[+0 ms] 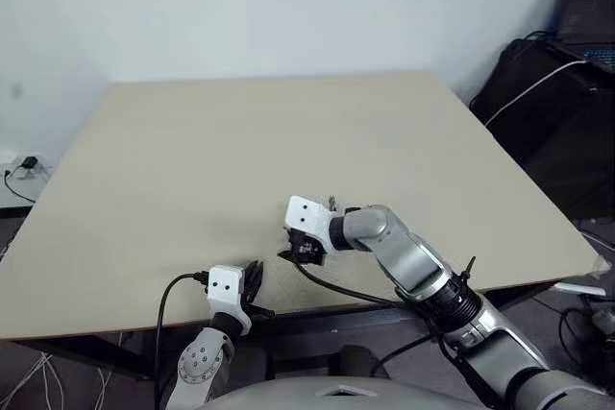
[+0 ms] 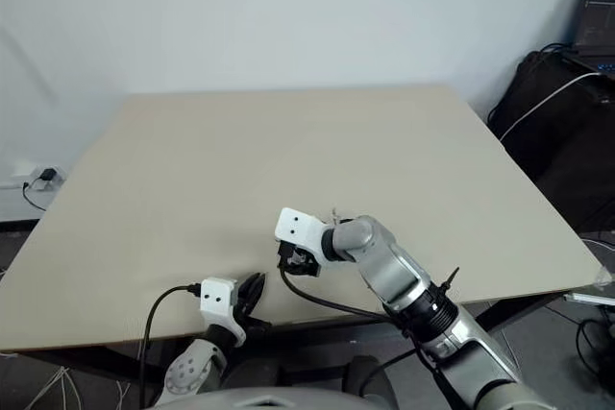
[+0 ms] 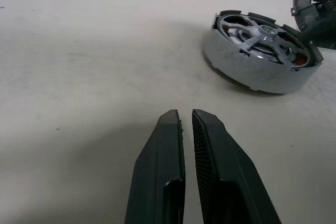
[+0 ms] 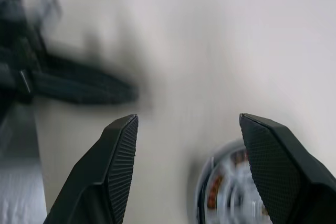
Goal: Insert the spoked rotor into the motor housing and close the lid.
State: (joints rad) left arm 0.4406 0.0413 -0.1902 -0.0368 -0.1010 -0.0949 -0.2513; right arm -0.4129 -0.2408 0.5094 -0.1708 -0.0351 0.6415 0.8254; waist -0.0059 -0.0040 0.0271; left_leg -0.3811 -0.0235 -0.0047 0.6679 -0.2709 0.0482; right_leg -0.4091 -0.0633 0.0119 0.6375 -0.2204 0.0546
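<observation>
The spoked rotor (image 3: 261, 33), with silver spokes and hub, lies inside the motor housing (image 3: 247, 69), a round silver-grey shell on the table; copper windings show between the spokes. My left gripper (image 3: 185, 114) is shut and empty, a short way in front of the housing. My right gripper (image 4: 189, 121) hovers open above the housing (image 4: 231, 195), which lies blurred under its fingers. From the head, the right gripper (image 1: 301, 251) points left and down near the table's front edge, with the left gripper (image 1: 255, 277) just beside it. The lid is partly in view.
The beige table (image 1: 288, 141) stretches far behind the grippers; its front edge runs right under both arms. A black bag with a white cable (image 1: 538, 93) and a laptop (image 1: 588, 7) stand off the table at the right. Wall cables (image 1: 24, 172) lie at the left.
</observation>
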